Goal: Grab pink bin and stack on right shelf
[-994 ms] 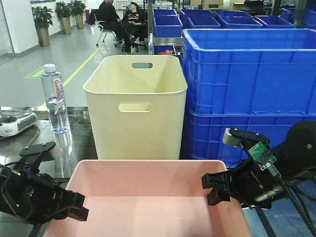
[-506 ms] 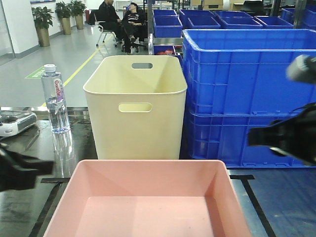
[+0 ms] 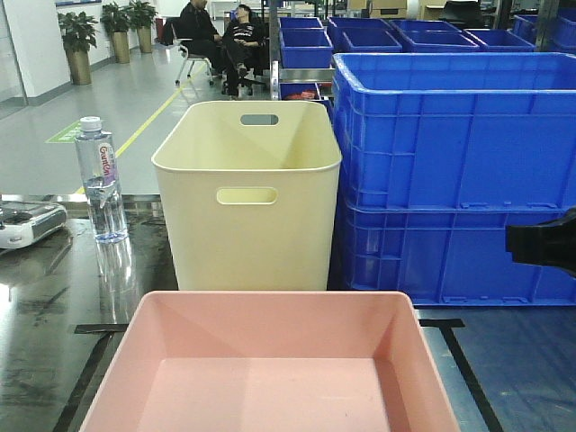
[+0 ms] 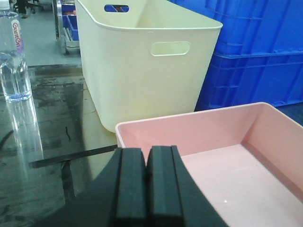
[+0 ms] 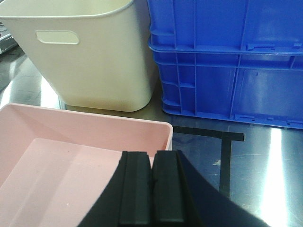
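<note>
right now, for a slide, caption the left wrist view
Left gripper shut and empty beside the pink bin, cream bin and blue crates behind.

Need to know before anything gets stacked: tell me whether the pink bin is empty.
Empty. The pink bin sits upright, and all three views show only its bare floor and walls, nothing inside.

In its own wrist view the left end effector (image 4: 147, 182) has its two black pads pressed flat together with nothing between them, pointing forward and slightly down. The right end effector (image 5: 151, 187) shows the same in its wrist view: pads closed against each other, empty, aimed forward. From the front view only a dark part of the right arm (image 3: 543, 245) shows at the right edge.
</note>
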Controlling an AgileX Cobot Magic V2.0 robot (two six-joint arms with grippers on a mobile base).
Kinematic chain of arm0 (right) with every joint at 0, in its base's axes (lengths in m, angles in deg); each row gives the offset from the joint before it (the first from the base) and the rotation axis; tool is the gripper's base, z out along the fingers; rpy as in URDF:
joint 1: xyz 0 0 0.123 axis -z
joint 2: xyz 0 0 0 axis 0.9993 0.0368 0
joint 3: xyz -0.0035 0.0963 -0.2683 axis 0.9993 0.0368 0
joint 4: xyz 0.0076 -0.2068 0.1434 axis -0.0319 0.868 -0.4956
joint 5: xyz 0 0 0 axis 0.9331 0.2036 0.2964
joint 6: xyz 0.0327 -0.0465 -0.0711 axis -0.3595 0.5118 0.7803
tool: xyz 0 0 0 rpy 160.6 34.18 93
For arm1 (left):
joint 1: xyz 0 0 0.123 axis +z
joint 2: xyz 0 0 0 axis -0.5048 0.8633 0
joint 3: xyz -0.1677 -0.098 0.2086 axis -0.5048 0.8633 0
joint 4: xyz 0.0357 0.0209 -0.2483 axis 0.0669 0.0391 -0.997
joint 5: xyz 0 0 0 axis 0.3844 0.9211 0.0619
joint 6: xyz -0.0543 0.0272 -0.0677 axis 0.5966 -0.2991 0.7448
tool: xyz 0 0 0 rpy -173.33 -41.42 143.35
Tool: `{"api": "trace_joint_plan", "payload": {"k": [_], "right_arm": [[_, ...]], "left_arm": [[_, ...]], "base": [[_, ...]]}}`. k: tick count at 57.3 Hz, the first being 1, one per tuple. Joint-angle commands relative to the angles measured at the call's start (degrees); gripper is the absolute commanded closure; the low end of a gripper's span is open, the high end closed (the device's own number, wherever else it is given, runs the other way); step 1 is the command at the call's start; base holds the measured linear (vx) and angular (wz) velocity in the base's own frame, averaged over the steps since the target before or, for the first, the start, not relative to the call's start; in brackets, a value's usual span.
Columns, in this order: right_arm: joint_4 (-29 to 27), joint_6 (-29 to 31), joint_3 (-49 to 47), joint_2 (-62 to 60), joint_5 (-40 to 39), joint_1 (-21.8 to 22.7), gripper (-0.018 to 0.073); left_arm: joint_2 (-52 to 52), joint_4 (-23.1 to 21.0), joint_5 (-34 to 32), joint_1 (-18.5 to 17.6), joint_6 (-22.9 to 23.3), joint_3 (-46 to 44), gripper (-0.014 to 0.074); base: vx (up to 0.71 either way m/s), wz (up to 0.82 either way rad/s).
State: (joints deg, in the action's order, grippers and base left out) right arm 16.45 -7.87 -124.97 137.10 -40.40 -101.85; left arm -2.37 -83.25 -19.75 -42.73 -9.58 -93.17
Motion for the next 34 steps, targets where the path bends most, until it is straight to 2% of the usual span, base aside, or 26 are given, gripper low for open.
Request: {"api": "trace_joint_plan", "payload": {"k": [1, 16, 22, 28, 34], "right_arm": [[0.3, 0.7, -1.8, -0.8, -3.9, 0.2, 0.0572], [0.3, 0.7, -1.8, -0.8, -3.9, 0.2, 0.0572], [0.3, 0.7, -1.8, -0.8, -3.9, 0.2, 0.0572], [0.3, 0.7, -1.8, -0.8, -3.9, 0.2, 0.0572], [0.3, 0.7, -1.8, -0.8, -3.9, 0.2, 0.0572]], "left_arm": [[-0.2, -1.1, -3.6, -0.2, -0.1, -1.4, 0.0604], [-0.1, -0.8, -3.7, -0.2, -0.1, -1.3, 0.0606], [-1.5, 7.4, -4.3, -0.2, 0.6, 0.3, 0.0603], [-5.7, 15.6, -9.1, 1.3, 6.3, 7.0, 0.0601], [-11.6, 20.8, -16.5, 4.2, 10.6, 16.7, 0.0599]], "base": [[0.00, 0.00], [0.00, 0.00], [0.00, 0.00], [0.00, 0.00], [0.00, 0.00]]}}
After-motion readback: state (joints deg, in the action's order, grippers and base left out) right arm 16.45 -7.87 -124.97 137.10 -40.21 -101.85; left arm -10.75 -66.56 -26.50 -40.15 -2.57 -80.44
